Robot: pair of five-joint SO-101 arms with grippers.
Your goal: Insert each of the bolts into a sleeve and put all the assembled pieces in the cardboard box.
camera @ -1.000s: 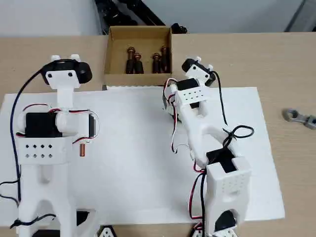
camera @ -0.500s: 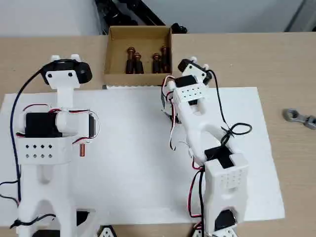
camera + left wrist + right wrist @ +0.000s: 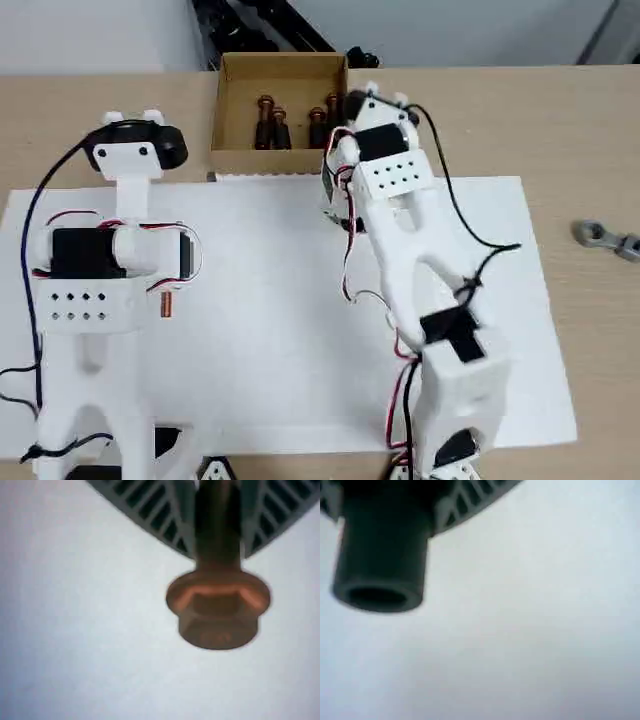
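Note:
My left gripper (image 3: 218, 530) is shut on a copper bolt (image 3: 218, 605), its hex head pointing away from the fingers, just above the white paper. From above, that bolt (image 3: 167, 302) pokes out beside the left arm at the paper's left side. Over the paper, my right gripper (image 3: 385, 500) is shut on a dark sleeve (image 3: 380, 565) whose open end faces outward. The right arm (image 3: 390, 180) stretches toward the near right corner of the cardboard box (image 3: 231, 90). Several assembled copper pieces (image 3: 268, 120) stand inside the box.
A white paper sheet (image 3: 270, 330) covers the middle of the wooden table. A small metal tool (image 3: 600, 236) lies on the bare wood at the far right. Dark equipment sits behind the box at the table's back edge.
The right arm has stretched farther from its base, carrying its wrist toward the box's near right corner. The left arm and its bolt have stayed put.

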